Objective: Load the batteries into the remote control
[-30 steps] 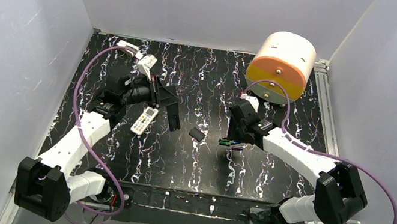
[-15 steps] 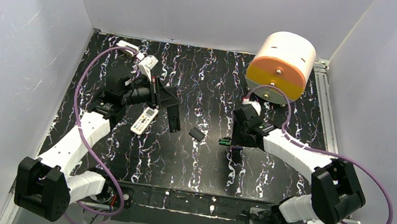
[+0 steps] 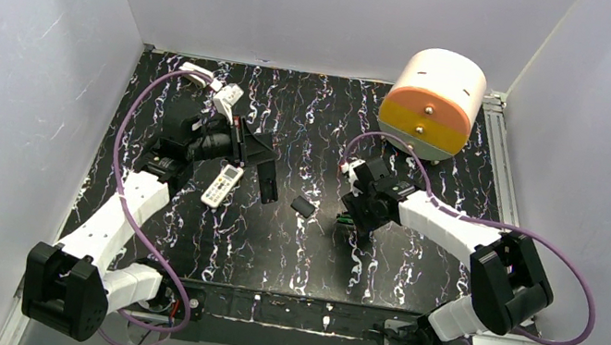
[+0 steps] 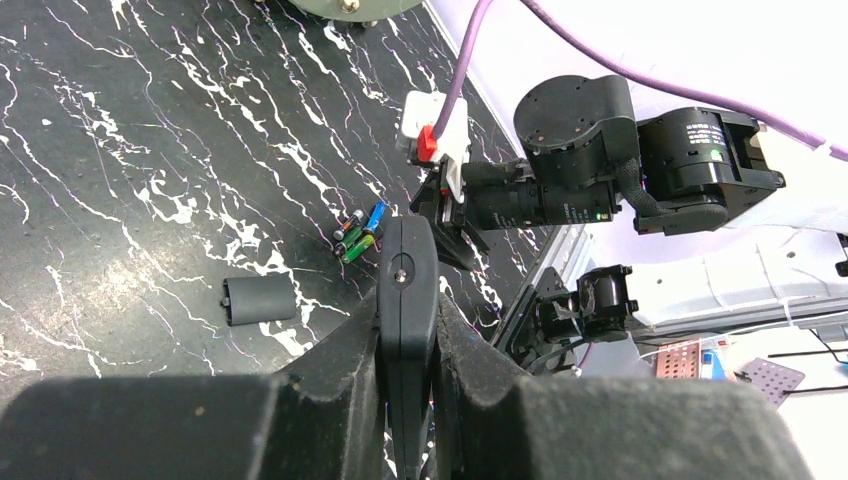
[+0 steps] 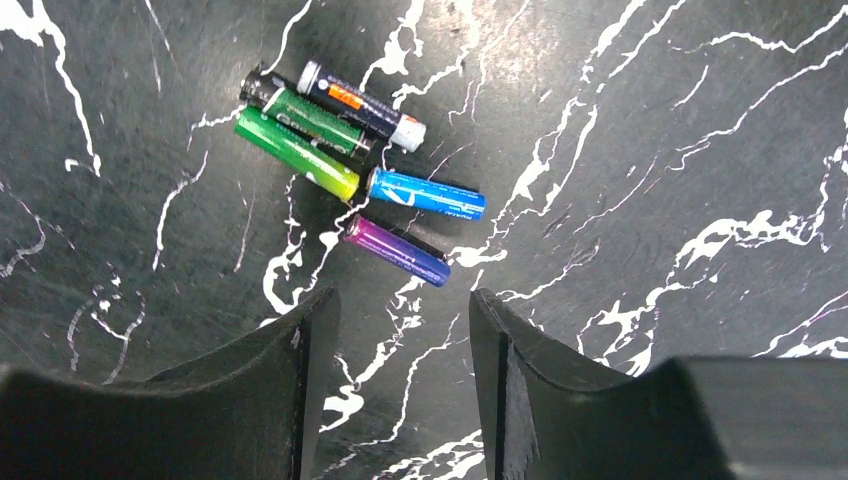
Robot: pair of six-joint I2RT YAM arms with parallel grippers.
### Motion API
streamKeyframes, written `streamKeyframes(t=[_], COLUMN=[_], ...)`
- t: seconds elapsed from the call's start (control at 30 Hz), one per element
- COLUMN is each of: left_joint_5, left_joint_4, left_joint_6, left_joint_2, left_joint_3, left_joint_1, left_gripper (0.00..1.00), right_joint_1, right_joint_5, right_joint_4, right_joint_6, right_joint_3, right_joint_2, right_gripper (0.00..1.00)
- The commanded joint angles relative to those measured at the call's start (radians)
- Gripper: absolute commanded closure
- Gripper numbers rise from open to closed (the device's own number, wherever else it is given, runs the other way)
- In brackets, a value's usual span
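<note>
Since 1 second back our right arm has lowered and turned its wrist over the batteries (image 3: 348, 221), its elbow has drawn in toward the table's middle, and the right claw (image 5: 400, 300) has spread wider; our left arm and the remote control (image 3: 222, 186) lie as they did. That right claw stands about half open with nothing between its fingers. 5 batteries lie in a loose cluster straight ahead of it in the right wrist view: 3 side by side farthest off, then a blue battery (image 5: 427, 194), and nearest the fingertips a purple battery (image 5: 397, 250). That purple battery sits just beyond the gap, but its long axis runs nearly along the line from finger to finger, so we judge the wrist must turn before the fingers can close across the barrel. Our right arm is much the nearer to the cluster. Our left claw (image 4: 405, 305) is clamped on a flat black strip (image 4: 405, 250), held just beside the remote control, which lies on the table with its long axis slanting from near-left to far-right. From above, the right wrist hides most of the cluster, and we cannot tell whether the remote control's battery bay is open.
</note>
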Motion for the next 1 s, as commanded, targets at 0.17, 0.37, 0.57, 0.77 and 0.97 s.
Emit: streamKeyframes(t=[0.17,0.37,0.57,0.77,0.97], left_joint_5=[0.027,0.053,0.053,0.052,0.058], left_joint_4=[0.006,0.017,0.017,0.017,0.017], left_joint_6=[-0.027,-0.045,-0.052,-0.055,-0.059], left_joint_2=[-0.005,0.006,0.011,0.016,0.029], left_joint_3=[0.047,0.062,0.06,0.06,0.069], left_joint_1=[-0.005,-0.005,-0.005,-0.004,-0.005], left_gripper=[1.0,1.0,1.0,1.0,1.0], right_joint_1=[0.001,0.001,0.002,0.001,0.001], right_joint_5=[-0.045,-0.09,-0.083,-0.073,-0.088], right_joint_4=[-0.026,0.019,0.058,0.067,0.076], right_joint_6=[-0.238,-0.281,-0.304,-0.332,-0.348], right_joint_3=[0.006,-0.016,-0.023,-0.03,-0.045], right_joint_2=[-0.008,0.021,0.045,0.087,0.105], right_gripper=[0.47,0.49,0.51,0.53,0.54])
